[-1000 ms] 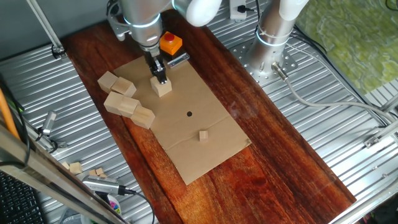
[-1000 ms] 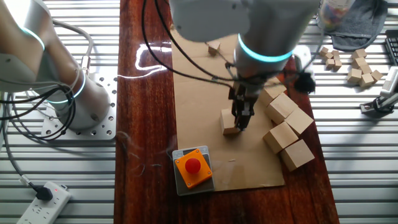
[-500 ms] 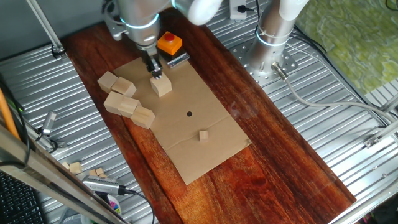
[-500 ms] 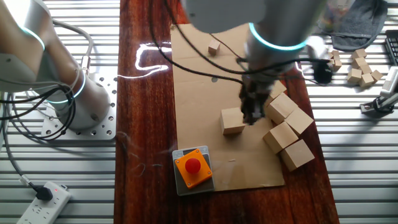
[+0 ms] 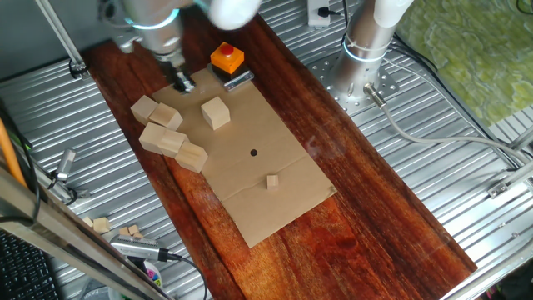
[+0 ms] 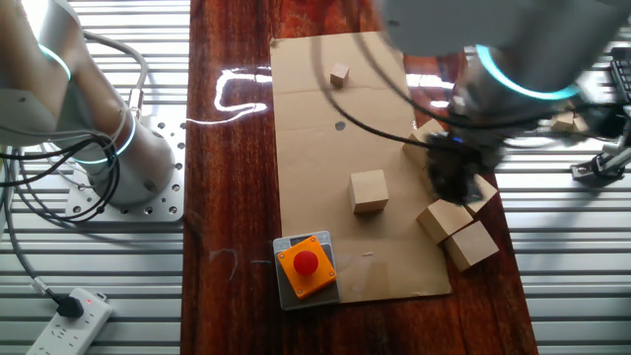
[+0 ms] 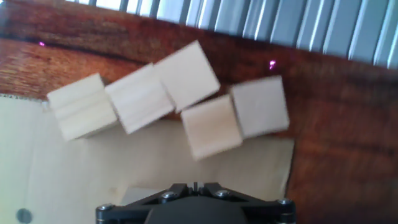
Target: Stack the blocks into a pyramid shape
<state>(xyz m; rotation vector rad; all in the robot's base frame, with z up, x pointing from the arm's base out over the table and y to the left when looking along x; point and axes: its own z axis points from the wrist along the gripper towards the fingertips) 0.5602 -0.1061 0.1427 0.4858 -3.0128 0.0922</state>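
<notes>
The hand [image 5: 182, 81] is now hanging over the cluster of loose blocks [image 5: 166, 133], having let go of the single block [image 5: 216, 112] it was touching a second ago and swung away from it. That block is sitting alone and upright on the cardboard sheet [image 5: 275, 158], well apart from the others, so it is probably serving as the first stone of the pyramid's bottom row. The move toward the cluster is suggesting that a second block is about to be fetched. The hand is carrying nothing, and its fingers are pressed together. In the hand view, the cluster is lying directly below, touching one another along the sheet's edge on the table [image 5: 366, 208]. No container is showing anywhere; the tiny cube [image 5: 272, 181] and the orange button block [image 5: 227, 58] are lying untouched
</notes>
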